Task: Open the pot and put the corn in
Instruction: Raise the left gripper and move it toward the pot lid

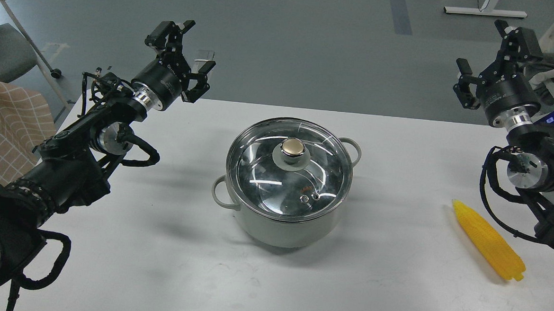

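Observation:
The pale grey-green pot (273, 226) stands in the middle of the white table, covered by its glass lid (266, 174) with a gold knob (292, 147). The yellow corn (487, 240) lies on the table at the right, pointed end toward the back. My left gripper (188, 44) is held up at the back left, open and empty, well away from the pot. Raised at the back right, my right gripper (486, 52) is open with nothing in it, above and behind the corn.
The white table (157, 263) reaches the frame's lower edge. A checked cloth (3, 127) and a chair (3, 41) stand off the table's left side. Grey floor lies beyond the far edge.

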Tool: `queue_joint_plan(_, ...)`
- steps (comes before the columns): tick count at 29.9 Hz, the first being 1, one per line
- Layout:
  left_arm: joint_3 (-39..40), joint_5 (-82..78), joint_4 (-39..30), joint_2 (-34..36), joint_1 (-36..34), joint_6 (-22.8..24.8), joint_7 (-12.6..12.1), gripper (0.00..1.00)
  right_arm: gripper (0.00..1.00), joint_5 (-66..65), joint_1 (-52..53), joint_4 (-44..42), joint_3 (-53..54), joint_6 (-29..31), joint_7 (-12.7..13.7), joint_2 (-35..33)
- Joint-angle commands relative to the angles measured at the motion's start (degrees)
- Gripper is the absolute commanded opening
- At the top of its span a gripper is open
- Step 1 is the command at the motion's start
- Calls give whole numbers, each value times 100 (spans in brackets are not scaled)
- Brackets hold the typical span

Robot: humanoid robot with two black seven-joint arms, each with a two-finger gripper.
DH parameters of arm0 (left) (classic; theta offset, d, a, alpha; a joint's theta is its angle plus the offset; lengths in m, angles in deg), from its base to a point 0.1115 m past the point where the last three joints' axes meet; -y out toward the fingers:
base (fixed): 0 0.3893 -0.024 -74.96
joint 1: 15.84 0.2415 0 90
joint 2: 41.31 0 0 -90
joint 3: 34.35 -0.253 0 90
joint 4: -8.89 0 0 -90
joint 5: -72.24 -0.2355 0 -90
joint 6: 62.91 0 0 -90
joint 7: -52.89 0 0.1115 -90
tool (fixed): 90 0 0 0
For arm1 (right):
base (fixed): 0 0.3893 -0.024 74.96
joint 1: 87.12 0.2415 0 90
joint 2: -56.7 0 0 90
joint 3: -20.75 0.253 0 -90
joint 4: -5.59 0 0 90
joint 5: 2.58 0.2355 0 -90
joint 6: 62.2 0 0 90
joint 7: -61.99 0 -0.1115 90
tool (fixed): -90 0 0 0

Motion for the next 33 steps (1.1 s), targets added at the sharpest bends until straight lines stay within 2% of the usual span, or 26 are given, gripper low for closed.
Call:
queue_joint_plan(1,134,7,-205,17,1,0,8,98,100,5,-5,40,6,-6,0,-24)
queue_joint_plan(11,152,-2,-557,35,18,0,-18,98,100,-3,-14,304,6,-208,0,-121)
queue_joint_plan(20,161,16,-697,61,18,0,-18,98,100,-12,-14,761,-56,-208,0,-657)
queue_joint_plan(33,196,42,-847,158,18,0,-1,98,100,-30,-5,770,-170,-252,0,-455)
